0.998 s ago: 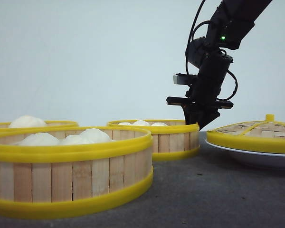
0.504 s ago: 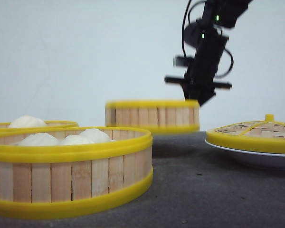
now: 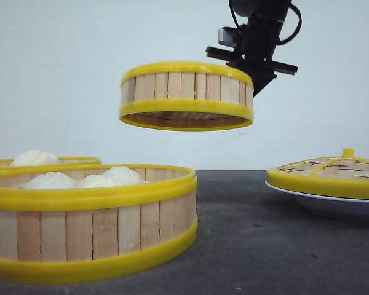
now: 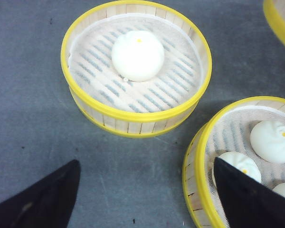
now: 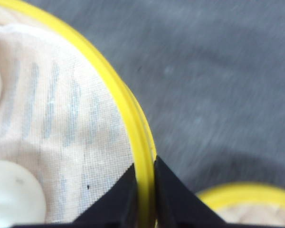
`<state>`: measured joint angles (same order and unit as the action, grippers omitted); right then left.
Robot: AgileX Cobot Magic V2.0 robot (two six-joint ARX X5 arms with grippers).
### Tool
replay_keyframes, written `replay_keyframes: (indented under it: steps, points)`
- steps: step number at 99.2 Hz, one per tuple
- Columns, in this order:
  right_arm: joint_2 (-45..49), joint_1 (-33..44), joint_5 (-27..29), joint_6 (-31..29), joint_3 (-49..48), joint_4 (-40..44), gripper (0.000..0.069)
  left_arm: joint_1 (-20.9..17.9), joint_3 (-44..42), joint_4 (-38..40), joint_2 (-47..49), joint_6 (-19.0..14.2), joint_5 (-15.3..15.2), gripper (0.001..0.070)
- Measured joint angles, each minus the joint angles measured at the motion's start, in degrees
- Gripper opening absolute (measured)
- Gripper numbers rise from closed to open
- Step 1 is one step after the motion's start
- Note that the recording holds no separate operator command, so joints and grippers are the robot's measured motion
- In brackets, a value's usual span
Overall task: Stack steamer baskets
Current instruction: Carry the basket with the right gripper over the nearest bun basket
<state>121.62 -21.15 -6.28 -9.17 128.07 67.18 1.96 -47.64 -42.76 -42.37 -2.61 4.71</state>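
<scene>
One steamer basket (image 3: 186, 95) hangs level in the air, high over the table. My right gripper (image 3: 252, 78) is shut on its right rim. In the right wrist view the two black fingers pinch the yellow rim (image 5: 145, 190), and the held basket (image 5: 61, 118) shows a cloth liner and white buns. A second basket (image 3: 92, 227) with buns stands near the front left, and a third (image 3: 43, 161) sits behind it. My left gripper (image 4: 145, 194) is open at the left rim of the basket with several buns (image 4: 242, 161).
A domed woven lid (image 3: 329, 172) with a yellow rim and knob rests on a white plate (image 3: 332, 206) at the right. Dark grey table (image 3: 264, 246) lies between the near basket and the plate. A piece of another yellow rim (image 4: 281, 19) shows in the left wrist view.
The right gripper has lifted the far basket off the table, up and a little to the left. The other two baskets, the lid and the plate have not moved.
</scene>
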Motion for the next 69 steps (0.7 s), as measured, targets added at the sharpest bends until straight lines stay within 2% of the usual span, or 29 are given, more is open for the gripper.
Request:
replay_keyframes:
  steps: [39,60,69]
  points:
    - [-7.8,-4.9,0.2,0.0,0.0,6.7,0.0023,0.0,0.0,0.0,0.0,0.0,0.0,0.0547]
    - [-12.9,-9.2,5.5,0.2,-1.0,8.3,0.0023,0.0,0.0,0.0,0.0,0.0,0.0,0.0547]
    - [-15.7,-11.0,6.1,0.2,-3.4,7.6,0.0023,0.0,0.0,0.0,0.0,0.0,0.0,0.0547]
